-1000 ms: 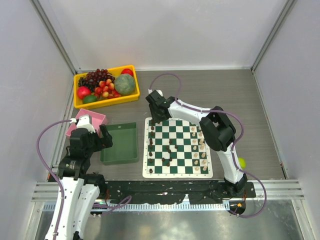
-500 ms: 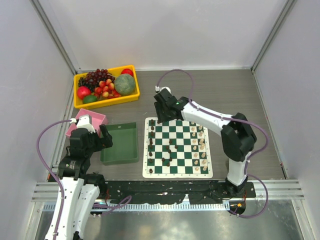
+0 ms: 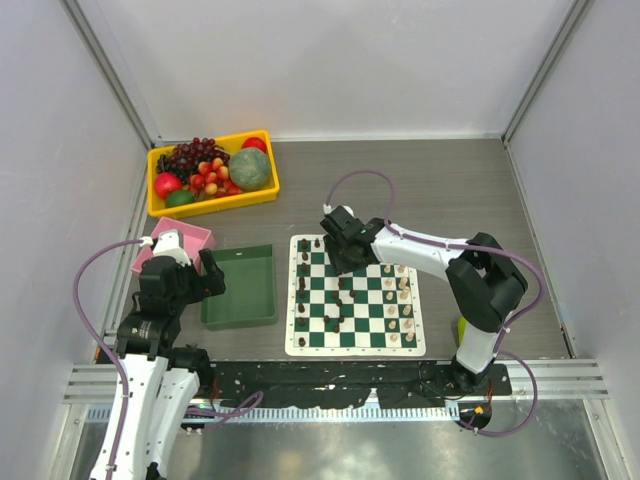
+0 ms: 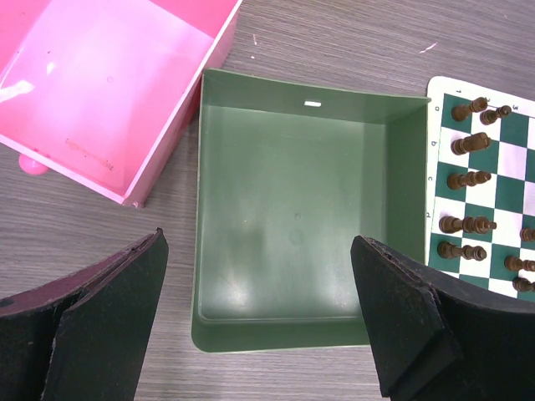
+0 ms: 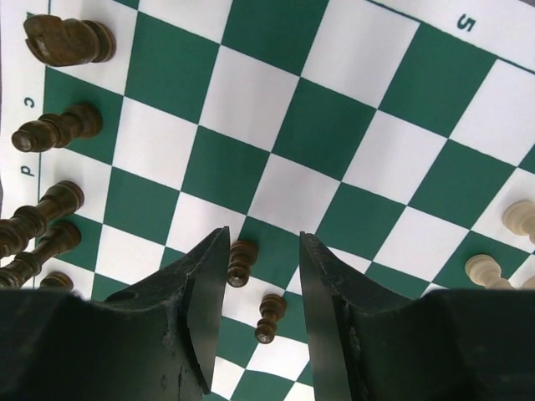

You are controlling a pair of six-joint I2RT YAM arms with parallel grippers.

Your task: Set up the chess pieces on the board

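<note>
Right arm is over the board's far-left area with its jaws part-open; left arm hangs over the tray, empty.

Right gripper (image 5: 263, 242): fingers are parted wider than the 1 dark pawn (image 5: 241, 263) that shows in the gap. The pawn stands on the board (image 3: 295, 345), close beside 1 finger, and no clamp is visible. A 2nd dark pawn (image 5: 269, 317) stands just nearer the wrist. The other dark pieces (image 3: 302, 290) mostly line the board's left edge, with a few loose mid-board. The cream pieces (image 3: 402, 300) sit in 2 columns along the right edge. The board lies flat in front of the right arm's base. Left gripper (image 4: 259, 242): jaws are wide and hold nothing, above the green tray (image 4: 292, 92), which sits between the pink tray (image 4: 188, 109) and the board.
</note>
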